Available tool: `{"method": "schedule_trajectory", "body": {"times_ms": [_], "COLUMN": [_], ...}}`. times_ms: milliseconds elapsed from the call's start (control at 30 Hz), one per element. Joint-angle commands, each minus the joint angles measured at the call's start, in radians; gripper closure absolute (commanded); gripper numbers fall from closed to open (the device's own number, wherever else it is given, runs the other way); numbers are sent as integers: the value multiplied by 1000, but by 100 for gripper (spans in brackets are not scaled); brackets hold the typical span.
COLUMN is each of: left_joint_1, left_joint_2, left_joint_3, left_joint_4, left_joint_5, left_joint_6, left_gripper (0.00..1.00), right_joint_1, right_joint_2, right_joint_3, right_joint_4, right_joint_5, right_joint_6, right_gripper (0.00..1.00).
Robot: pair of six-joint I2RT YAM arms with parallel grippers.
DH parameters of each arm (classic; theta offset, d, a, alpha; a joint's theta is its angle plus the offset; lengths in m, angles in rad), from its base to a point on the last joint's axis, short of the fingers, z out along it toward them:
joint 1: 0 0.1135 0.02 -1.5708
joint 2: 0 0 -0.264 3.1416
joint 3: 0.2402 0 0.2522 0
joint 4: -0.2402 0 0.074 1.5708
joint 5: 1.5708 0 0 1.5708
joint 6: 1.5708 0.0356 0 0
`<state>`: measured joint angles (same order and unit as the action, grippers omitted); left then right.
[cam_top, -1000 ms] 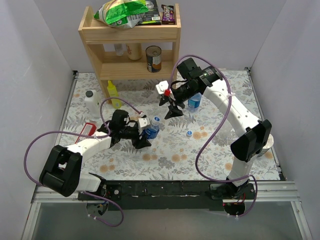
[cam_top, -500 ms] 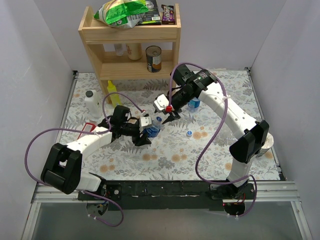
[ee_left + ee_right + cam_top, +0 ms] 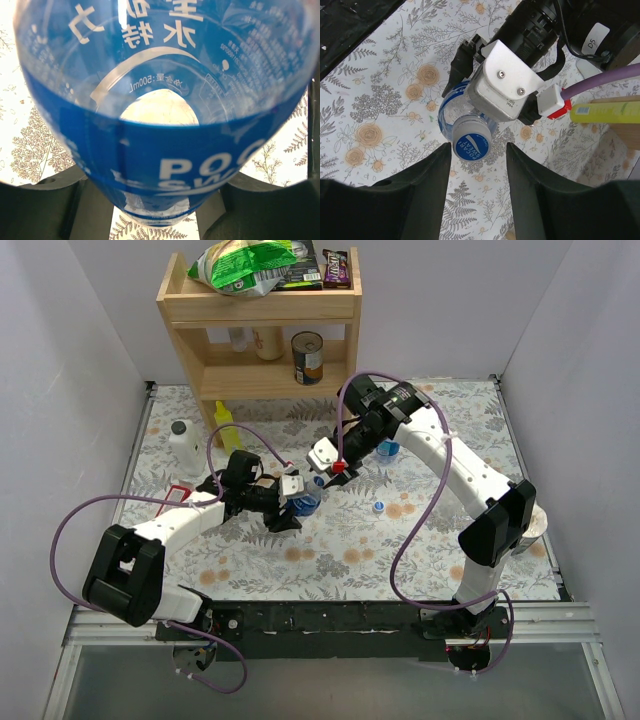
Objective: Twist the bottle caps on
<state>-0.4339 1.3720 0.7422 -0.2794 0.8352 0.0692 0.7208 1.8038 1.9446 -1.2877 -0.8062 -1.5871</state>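
Now the right end effector (image 3: 475, 150) has swung in from the back of the tabletop (image 3: 430, 540) to the bottle (image 3: 160, 150), which the left end effector (image 3: 293, 502) holds clamped. Its fingers are closing but still apart, one on each side of the blue cap (image 3: 472, 141) on the neck. Probably the twisting comes next.
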Motion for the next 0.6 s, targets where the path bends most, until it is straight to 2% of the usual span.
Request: {"method": "schedule_trajectory", "body": {"times_ms": [0, 400, 567], "left_joint_1": [6, 6, 6], "left_joint_2": [9, 16, 16], "left_joint_3": [37, 45, 49], "left_joint_4": [-4, 3, 3], "left_joint_5": [16, 5, 2], "left_joint_6": [34, 44, 46], "left_gripper": [100, 100, 100], "right_joint_1": [11, 26, 31], "right_joint_2": [-17, -17, -15], "right_joint_3": [-9, -21, -21], "right_joint_4": [-22, -22, -22], "right_joint_5": [-2, 16, 28], "right_joint_6": [-28, -40, -31], "right_gripper": [47, 52, 61]}}
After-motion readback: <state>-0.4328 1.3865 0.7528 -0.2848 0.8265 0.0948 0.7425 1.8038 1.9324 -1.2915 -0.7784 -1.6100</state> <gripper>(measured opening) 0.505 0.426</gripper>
